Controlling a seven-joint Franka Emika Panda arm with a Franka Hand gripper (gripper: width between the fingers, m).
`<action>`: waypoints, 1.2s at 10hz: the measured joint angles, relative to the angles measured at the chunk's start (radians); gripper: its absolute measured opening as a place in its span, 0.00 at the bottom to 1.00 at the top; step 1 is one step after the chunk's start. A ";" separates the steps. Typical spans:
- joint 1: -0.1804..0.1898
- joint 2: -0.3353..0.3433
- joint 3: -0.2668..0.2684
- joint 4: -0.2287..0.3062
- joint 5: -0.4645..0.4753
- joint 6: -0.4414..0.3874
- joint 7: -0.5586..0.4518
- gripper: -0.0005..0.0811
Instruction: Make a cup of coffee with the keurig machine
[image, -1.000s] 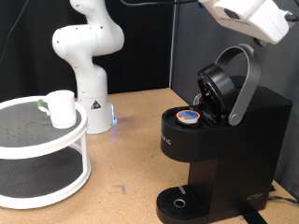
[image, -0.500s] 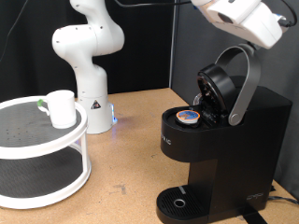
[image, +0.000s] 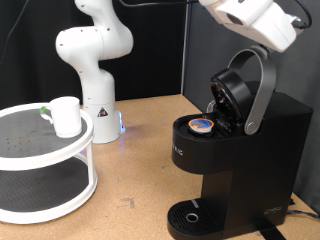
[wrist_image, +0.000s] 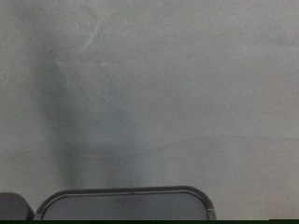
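Observation:
The keurig machine (image: 245, 160) stands at the exterior view's right with its lid (image: 235, 92) and grey curved handle (image: 262, 90) raised. A small pod with a blue top (image: 202, 124) sits in the open chamber. The round drip tray (image: 190, 217) is bare. The cup (image: 66, 115), a white mug, stands on the top tier of a white round shelf (image: 50, 160) at the left. My gripper's white hand (image: 250, 20) hangs above the raised handle at the top right; its fingers do not show. The wrist view shows a grey wall and a dark rounded edge (wrist_image: 126, 205).
The arm's white base (image: 95, 60) stands at the back, between the shelf and the machine. The wooden table (image: 135, 170) stretches between shelf and machine. A dark curtain forms the backdrop.
The hand has shifted a little to the exterior view's left above the machine's handle. The lid, pod and cup have not moved.

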 joint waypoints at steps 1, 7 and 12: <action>-0.004 -0.002 -0.008 0.000 0.000 -0.013 -0.003 0.01; -0.058 -0.011 -0.072 0.000 -0.015 -0.108 -0.061 0.01; -0.098 -0.014 -0.119 0.001 -0.031 -0.186 -0.129 0.01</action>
